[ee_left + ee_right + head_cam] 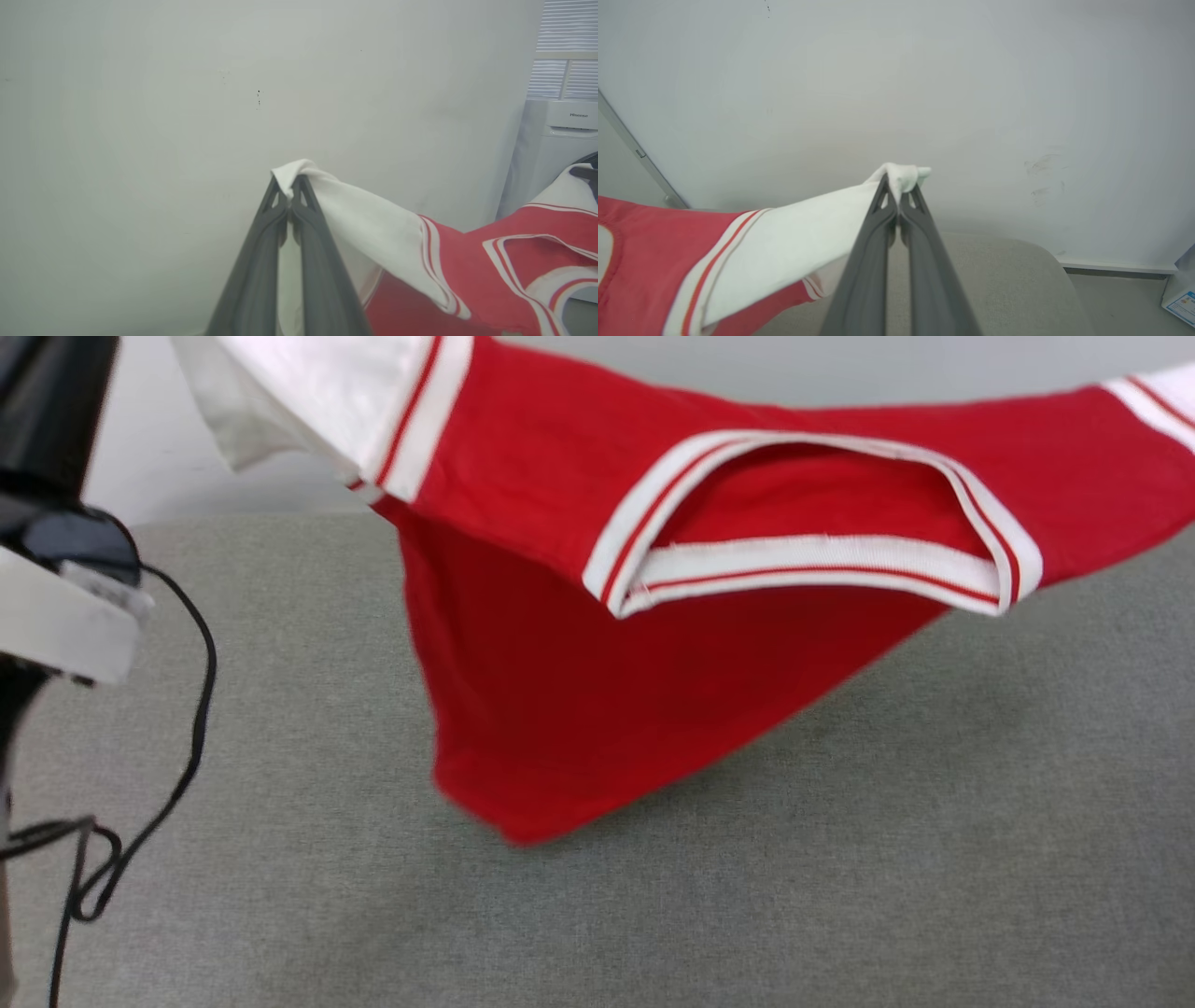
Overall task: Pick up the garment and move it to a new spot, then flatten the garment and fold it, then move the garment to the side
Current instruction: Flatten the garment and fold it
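The garment (579, 709) is a red T-shirt with white sleeves and red-and-white striped trim, held up and stretched between both arms. Its collar (812, 560) faces the head camera, and the red body hangs down to a point just above the grey surface. In the left wrist view my left gripper (290, 179) is shut on the end of one white sleeve (369, 224). In the right wrist view my right gripper (899, 179) is shut on the end of the other white sleeve (798, 242). The chest lettering is hidden.
A grey fabric-covered surface (840, 859) lies under the shirt, with a pale wall (140, 116) behind it. A black cable (187, 709) loops down from my left arm at the left edge. A white appliance (556, 140) stands at the wall.
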Robot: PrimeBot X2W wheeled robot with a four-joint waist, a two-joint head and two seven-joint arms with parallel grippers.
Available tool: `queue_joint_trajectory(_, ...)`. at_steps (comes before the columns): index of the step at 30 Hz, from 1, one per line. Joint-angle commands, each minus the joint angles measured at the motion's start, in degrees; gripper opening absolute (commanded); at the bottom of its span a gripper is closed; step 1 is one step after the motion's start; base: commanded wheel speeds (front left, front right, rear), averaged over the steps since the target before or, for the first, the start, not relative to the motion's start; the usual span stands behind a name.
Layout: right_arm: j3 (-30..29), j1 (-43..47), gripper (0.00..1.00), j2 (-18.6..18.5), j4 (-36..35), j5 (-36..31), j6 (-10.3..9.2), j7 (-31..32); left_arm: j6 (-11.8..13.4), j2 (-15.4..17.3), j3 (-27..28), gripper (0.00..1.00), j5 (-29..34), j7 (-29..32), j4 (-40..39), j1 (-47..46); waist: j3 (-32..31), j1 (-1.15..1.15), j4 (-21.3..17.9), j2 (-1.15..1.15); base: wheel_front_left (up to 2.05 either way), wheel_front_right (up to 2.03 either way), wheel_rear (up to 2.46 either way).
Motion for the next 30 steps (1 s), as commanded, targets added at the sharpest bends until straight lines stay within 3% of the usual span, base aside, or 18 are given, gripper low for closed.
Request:
queue_joint_trajectory(1,0.7,-2.3,0.00,0.4,-0.2,-0.5,-0.02,-0.2,0.3,0.0,0.4,0.00,0.3,-0.5,0.5,-2.1,0.4,0.00,-0.4,0.00,0.00,0.00,0.00)
queue_joint_trajectory(15,8.5,-21.5,0.00,0.9,7.0,-6.8,-0.02,-7.2,-1.4,0.5,0.2,0.00,1.8,-3.6,13.8,-23.0,10.5,0.00,-2.1,0.00,0.00,0.00,0.00)
queue_joint_trajectory(22,13.0,-32.4,0.00,0.8,16.2,-10.5,-0.02,-16.6,-3.3,0.2,-1.6,0.00,3.9,-6.2,24.7,-36.1,18.4,0.00,-2.9,0.00,0.00,0.00,0.00)
queue_joint_trajectory(30,13.1,-46.2,0.00,4.6,29.4,-16.7,-0.03,-30.7,-4.5,-2.1,-3.3,0.00,6.4,-11.9,37.3,-50.6,25.5,0.00,-3.7,0.00,0.00,0.00,0.00)
